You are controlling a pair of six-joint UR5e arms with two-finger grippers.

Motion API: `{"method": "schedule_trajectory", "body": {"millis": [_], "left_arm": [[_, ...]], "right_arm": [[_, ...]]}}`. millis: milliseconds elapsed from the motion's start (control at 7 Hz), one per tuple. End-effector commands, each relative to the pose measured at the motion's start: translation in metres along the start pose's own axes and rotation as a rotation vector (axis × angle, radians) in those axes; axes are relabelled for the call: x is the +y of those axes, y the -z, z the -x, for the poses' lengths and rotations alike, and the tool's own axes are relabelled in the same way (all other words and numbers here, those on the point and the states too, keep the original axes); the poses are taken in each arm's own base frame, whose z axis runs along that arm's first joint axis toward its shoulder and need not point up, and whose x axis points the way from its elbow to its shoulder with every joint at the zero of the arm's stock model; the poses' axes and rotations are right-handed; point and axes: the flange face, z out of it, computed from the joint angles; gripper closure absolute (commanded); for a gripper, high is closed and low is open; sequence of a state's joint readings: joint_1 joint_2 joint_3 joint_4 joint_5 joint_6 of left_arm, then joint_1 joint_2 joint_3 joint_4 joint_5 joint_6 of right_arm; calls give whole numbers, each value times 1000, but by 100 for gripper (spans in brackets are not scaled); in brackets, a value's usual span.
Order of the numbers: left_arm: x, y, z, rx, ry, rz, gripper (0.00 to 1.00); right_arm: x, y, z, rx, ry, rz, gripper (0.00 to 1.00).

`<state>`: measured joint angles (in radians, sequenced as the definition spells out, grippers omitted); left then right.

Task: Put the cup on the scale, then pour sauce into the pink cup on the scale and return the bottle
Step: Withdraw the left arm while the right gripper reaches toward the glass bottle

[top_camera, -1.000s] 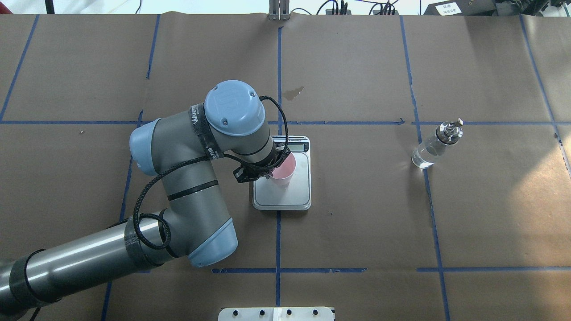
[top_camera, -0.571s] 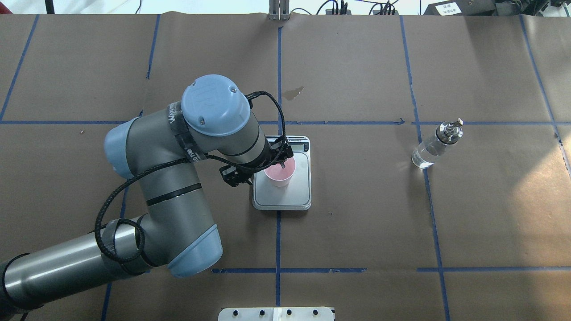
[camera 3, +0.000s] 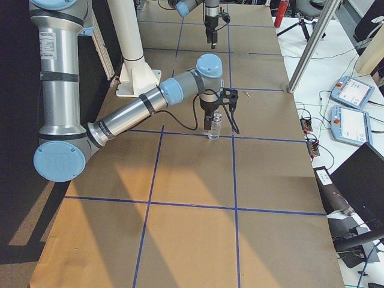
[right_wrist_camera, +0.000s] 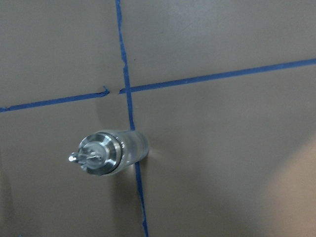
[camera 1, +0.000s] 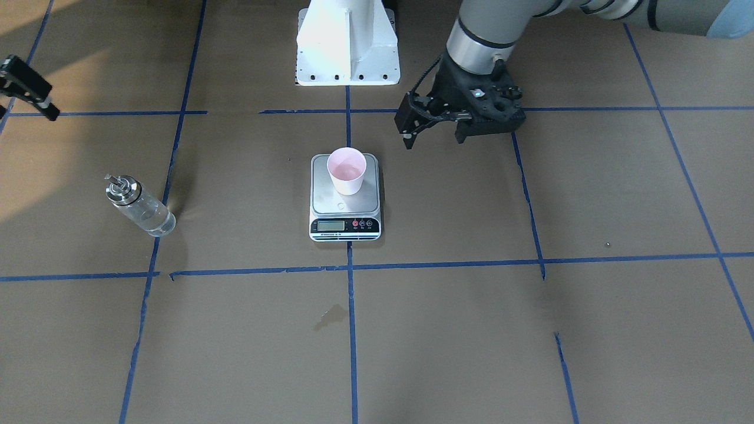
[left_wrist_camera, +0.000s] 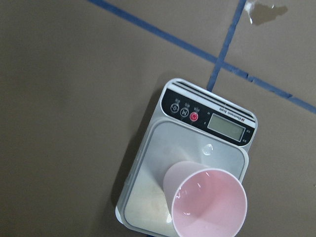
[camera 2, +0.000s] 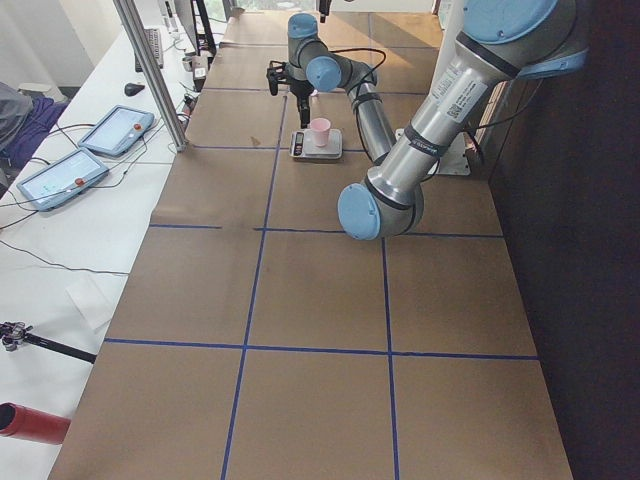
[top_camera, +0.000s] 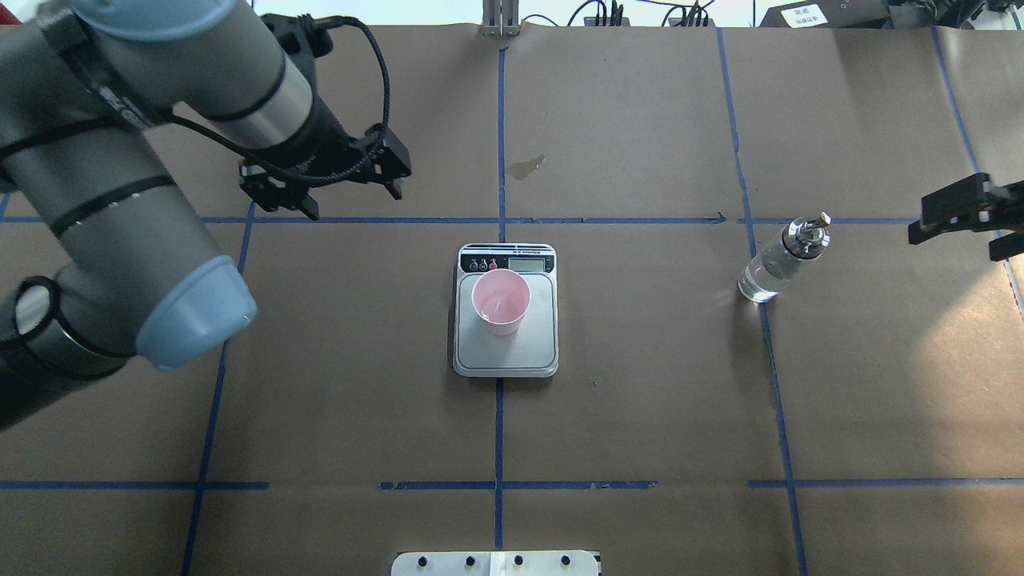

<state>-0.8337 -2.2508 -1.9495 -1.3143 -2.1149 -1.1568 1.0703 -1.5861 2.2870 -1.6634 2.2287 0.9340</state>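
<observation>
The pale pink cup (top_camera: 500,300) stands upright on the steel platform of the scale (top_camera: 512,352), alone and untouched; it also shows in the front view (camera 1: 346,171) and the left wrist view (left_wrist_camera: 210,202). My left gripper (top_camera: 352,202) is open and empty, raised off to the far left of the scale (camera 1: 344,203). The clear bottle (top_camera: 780,260) with its silver spout cap stands on the paper at the right. My right gripper (top_camera: 956,242) is open high above the bottle, apart from it. The right wrist view looks down on the bottle (right_wrist_camera: 108,153).
Brown paper with blue tape lines covers the table. A dark stain (top_camera: 526,166) lies beyond the scale. The white robot base plate (top_camera: 496,562) sits at the near edge. Tablets (camera 2: 110,130) lie on a side table.
My left gripper has let go of the cup and drawn back up and to the far left. The cup stays on the scale. My right gripper has come in above the bottle.
</observation>
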Motion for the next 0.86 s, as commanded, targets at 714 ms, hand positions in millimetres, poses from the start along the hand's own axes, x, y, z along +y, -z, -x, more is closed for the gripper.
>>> {"method": "schedule_trajectory", "body": {"millis": [714], "left_arm": [[-140, 68, 342, -427, -730, -34, 0]], "right_arm": [[119, -142, 96, 65, 144, -617, 0]]}}
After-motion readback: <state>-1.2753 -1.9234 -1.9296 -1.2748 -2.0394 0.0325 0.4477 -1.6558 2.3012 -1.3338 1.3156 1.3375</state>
